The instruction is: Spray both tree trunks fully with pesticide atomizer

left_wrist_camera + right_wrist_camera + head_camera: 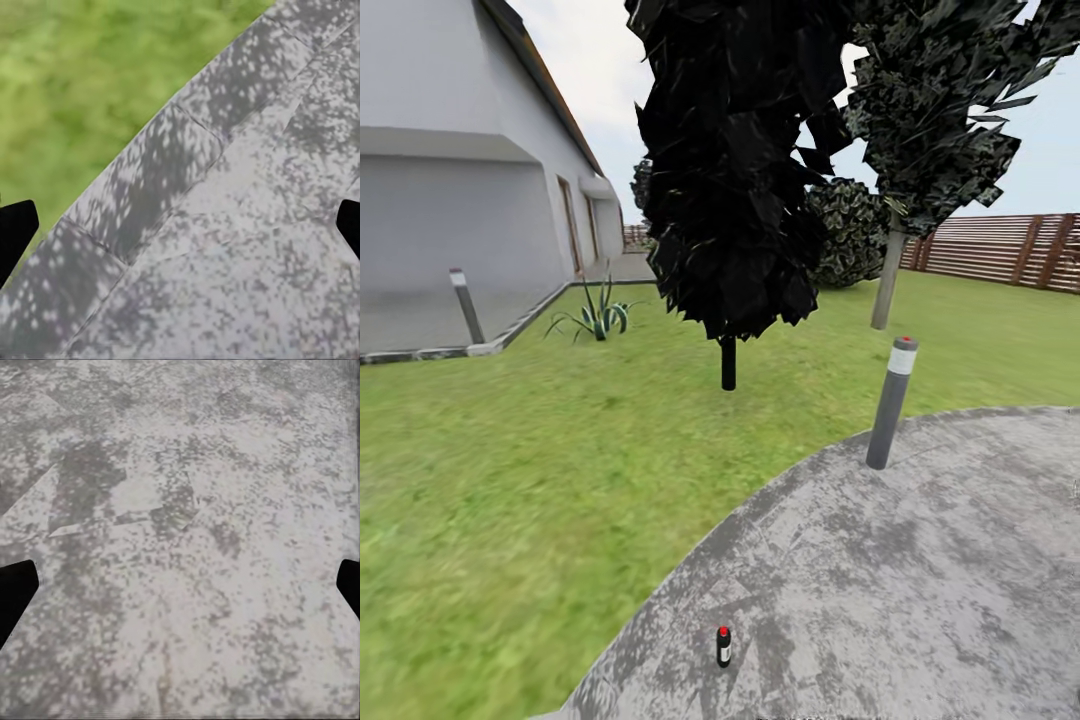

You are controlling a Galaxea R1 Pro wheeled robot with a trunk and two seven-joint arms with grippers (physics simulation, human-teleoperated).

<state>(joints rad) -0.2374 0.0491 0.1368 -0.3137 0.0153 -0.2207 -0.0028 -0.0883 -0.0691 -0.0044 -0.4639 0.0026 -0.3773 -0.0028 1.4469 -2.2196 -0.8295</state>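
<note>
Pesticide atomizer (724,647) upright on grey paving (920,600). Left tool (180,225) and right tool (180,585) both spread.

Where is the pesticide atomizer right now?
In the head view, the pesticide atomizer stands upright low in the middle, on the grey stone paving just inside its curved edge with the lawn, well short of the grey bollard light.

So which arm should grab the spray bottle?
Left, narrowly: the atomizer stands mid-view near the paving edge by the grass, which the open left gripper overlooks; the right gripper faces inner paving.
</note>
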